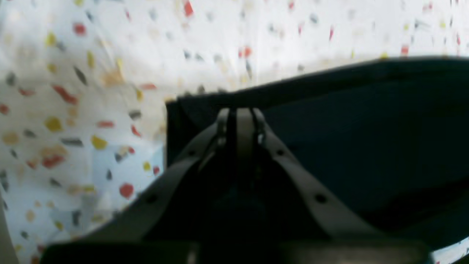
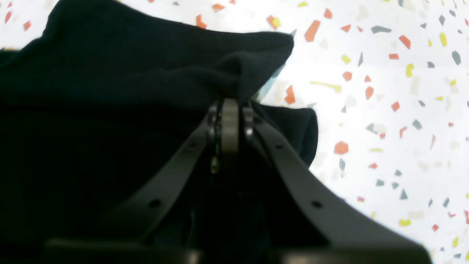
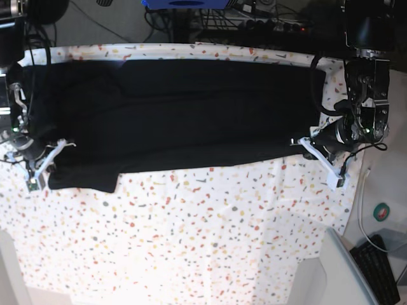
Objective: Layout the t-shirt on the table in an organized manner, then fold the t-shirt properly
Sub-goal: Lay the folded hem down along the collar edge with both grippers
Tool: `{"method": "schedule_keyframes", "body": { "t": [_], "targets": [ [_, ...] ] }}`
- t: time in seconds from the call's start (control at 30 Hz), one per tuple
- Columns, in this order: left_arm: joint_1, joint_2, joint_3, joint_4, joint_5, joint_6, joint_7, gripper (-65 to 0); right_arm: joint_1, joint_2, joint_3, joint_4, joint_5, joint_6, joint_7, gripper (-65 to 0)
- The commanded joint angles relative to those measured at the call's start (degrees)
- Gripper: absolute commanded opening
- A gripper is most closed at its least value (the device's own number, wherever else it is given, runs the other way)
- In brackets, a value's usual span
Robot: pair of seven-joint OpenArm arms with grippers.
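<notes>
t-shirt [image 3: 191, 114]: soft, light, limp, stretching along the desk [image 3: 210, 241] far edge | left fingers [image 1: 240, 113], right fingers [image 2: 229, 110]: both pinching its end corners | grip hems, not middle

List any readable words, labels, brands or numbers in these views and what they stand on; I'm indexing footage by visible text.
None can be read.
t-shirt: plain black, no print or tag visible.
table: only coloured flecks, no lettering.
Round green-and-white item beside the table: mark too small to read.
Blue item at the top edge: no text legible.
</notes>
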Motion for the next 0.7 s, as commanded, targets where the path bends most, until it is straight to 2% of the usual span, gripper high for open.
{"method": "schedule_keyframes", "body": {
  "t": [0.0,0.17,0.23,0.4,0.57,0.67],
  "targets": [
    [-0.31,-1.67,-0.37,1.44,-0.19,0.1,-0.68,-65.0,0.36,1.19,1.04,2.07,0.27,-0.13,0.19,-65.0],
    [2.5,-2.73,-1.69,1.35,-0.19,0.1,-0.86,-65.0,-2.46,0.58,6.23,6.9,0.18,-0.13,-5.61,-65.0],
    [3.56,-2.55,-4.15,1.18,-0.1,0.1,-0.86,-65.0,-3.86,0.58,6.75,8.04,0.27,-0.13,-6.67,-65.0],
    [4.7,-2.47,-4.85,1.53,-0.1,0.1,-0.68,-65.0,-6.68,0.4,6.75,10.15,0.45,-0.13,-8.96,-65.0],
    [5.93,-1.23,-4.85,1.62,0.17,0.1,-0.86,-65.0,-9.49,-3.2,10.97,12.97,0.18,-0.22,-9.83,-65.0],
    [7.08,-1.23,-4.85,1.7,0.17,0.1,-0.86,-65.0,-10.63,-3.73,12.12,14.28,0.18,-0.22,-10.54,-65.0]
  ]
}}
